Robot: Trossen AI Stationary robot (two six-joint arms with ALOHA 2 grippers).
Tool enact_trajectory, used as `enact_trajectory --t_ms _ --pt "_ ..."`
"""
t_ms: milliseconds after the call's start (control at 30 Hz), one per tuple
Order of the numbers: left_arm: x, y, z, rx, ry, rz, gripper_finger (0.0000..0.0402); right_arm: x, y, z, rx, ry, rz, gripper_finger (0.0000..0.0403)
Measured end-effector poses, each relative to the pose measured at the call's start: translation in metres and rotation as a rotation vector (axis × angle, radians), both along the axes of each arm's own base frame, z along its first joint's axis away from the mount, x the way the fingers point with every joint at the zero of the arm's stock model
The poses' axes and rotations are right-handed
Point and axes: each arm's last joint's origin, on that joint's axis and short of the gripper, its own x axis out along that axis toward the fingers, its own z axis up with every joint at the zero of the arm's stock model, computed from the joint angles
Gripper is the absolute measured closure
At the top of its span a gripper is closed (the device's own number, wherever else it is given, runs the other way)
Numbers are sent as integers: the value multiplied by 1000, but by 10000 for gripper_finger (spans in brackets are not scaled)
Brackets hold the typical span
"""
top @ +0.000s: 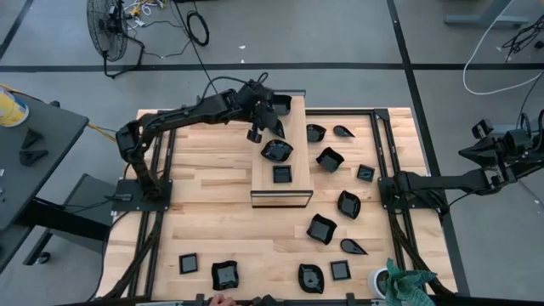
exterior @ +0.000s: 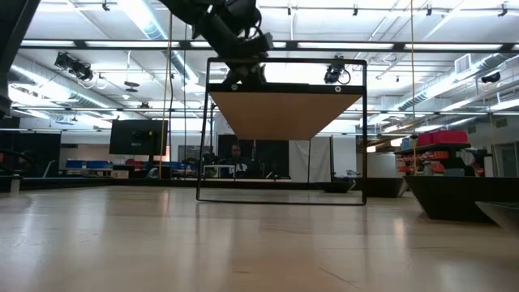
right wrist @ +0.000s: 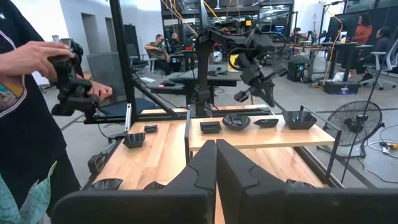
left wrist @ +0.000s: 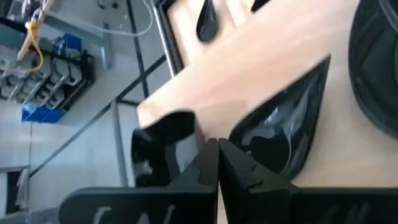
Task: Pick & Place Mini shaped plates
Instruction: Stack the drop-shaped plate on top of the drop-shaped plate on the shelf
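Plates on board: four mini shaped plates sit on the raised wooden board at mid-tabletop: a square plate nearest the front, a wavy-edged plate behind it, a leaf-shaped plate next, and a larger dish at the far end.
Plates loose: about a dozen more lie scattered on the tabletop, most to the right of the board, such as a square dish, with a row along the near edge.
Left claw: fingers pressed shut and empty, hovering at the board's left edge just beside the leaf-shaped plate; its wrist view shows the pointed dish touching nothing.
Right claw: shut, holding nothing, parked well off the tabletop's right side.
Step in hand: judged a pause between placements, the left arm over the board with no load.
Next move: likely calls for opening the fingers and reaching for a loose plate, gripping a rim without nudging its neighbours.
Bystander: a person's hand holds a device at the tabletop's near edge.
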Motion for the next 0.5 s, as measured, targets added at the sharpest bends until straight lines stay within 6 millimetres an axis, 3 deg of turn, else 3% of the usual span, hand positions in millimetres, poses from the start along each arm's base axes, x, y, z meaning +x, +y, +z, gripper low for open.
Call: enact_trajectory --t_ms 200,500 --pt "-15 -6 19 8 0 42 395 0 0 0 0 0 0 392" --pt "-44 -18 36 -192 7 166 384 0 0 0 0 0 0 392"
